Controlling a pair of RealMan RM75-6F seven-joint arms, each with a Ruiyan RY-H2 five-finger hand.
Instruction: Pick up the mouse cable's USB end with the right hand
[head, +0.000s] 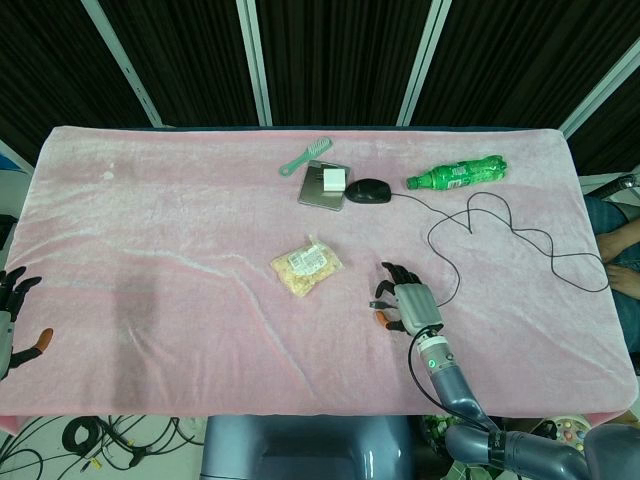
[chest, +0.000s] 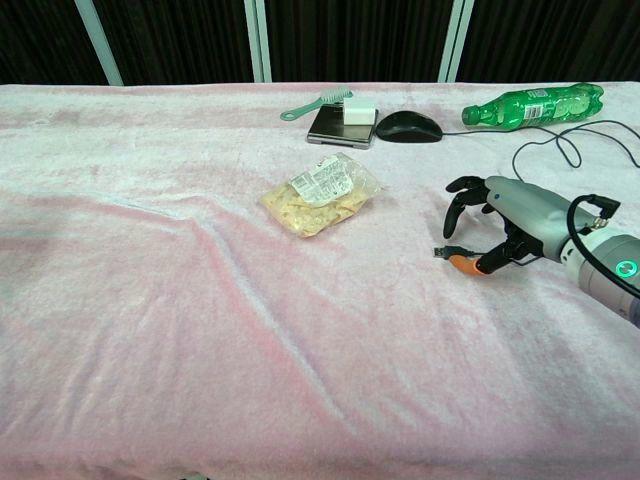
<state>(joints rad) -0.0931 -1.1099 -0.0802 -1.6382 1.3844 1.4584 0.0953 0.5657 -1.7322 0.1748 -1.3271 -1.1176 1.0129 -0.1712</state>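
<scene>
chest view: right hand (chest: 500, 225) pinches usb end (chest: 440, 252).

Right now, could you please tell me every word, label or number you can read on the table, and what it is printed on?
None can be read.
Green bottle: label too blurred.
Snack bag: white sticker print too small.
Mouse, white charger: no visible text.

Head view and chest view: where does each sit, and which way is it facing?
Head view: high above the near edge, looking down on the table; shows right hand, its forearm, left hand at the edge.
Chest view: low at the near edge, looking across; shows only the right hand.
Shared: right hand pinching the USB end, mouse, bottle, snack bag.
</scene>
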